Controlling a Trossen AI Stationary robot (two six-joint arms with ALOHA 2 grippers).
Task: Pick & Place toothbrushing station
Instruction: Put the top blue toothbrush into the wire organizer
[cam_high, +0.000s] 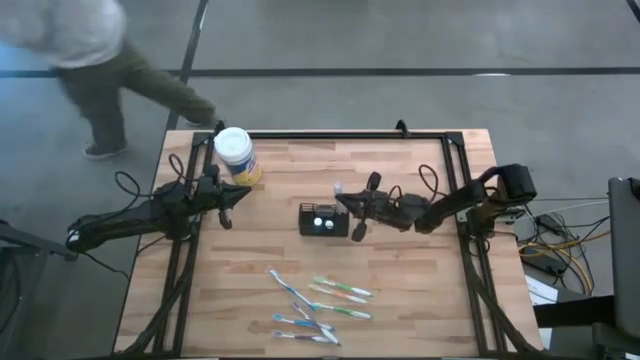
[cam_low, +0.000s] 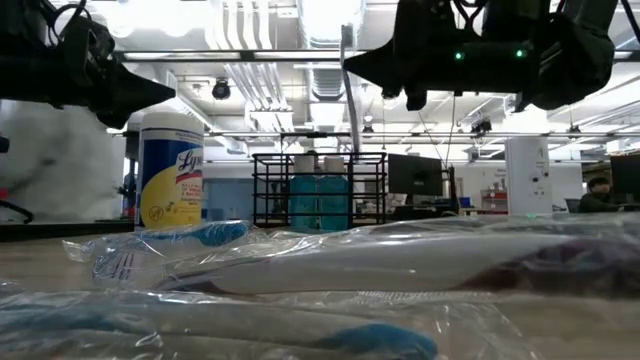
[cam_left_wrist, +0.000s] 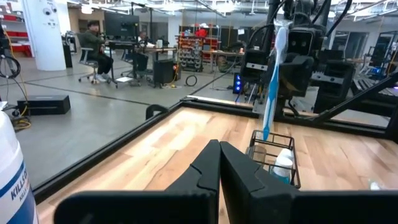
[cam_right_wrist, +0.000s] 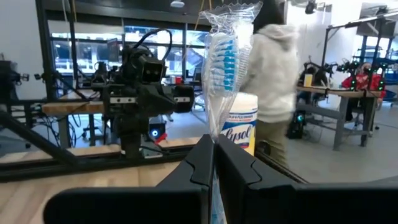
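Two grippers show over the wooden table (cam_high: 400, 300). The right gripper (cam_high: 345, 203) hangs just at the 1 o'clock corner of the toothbrushing station (cam_high: 323, 220), its fingers (cam_right_wrist: 199, 165) clamped on a wrapped toothbrush (cam_right_wrist: 224, 68) that stands upright, the blue-and-white bristle head uppermost inside clear film. In the low view the same brush hangs as a pale vertical strip above the black wire caddy. The caddy itself sits near the table's centre, with two white-capped bottles (cam_high: 323, 222) in its compartments; from the left wrist view the brush's lower end points down toward the caddy's open top, and whether it touches the wire cannot be told.

The left gripper (cam_high: 243, 193) waits at about 9 o'clock from the caddy, well apart from it, its fingers (cam_left_wrist: 211, 168) pressed together on nothing. Just at 12 o'clock from that gripper stands a white-lidded yellow Lysol wipes tub (cam_high: 236, 155). Several more wrapped toothbrushes (cam_high: 320, 300) lie scattered at 6 o'clock from the caddy, near the table's front edge. A person (cam_high: 90, 60) in a light top stands on the floor beyond the table's 10 o'clock corner.
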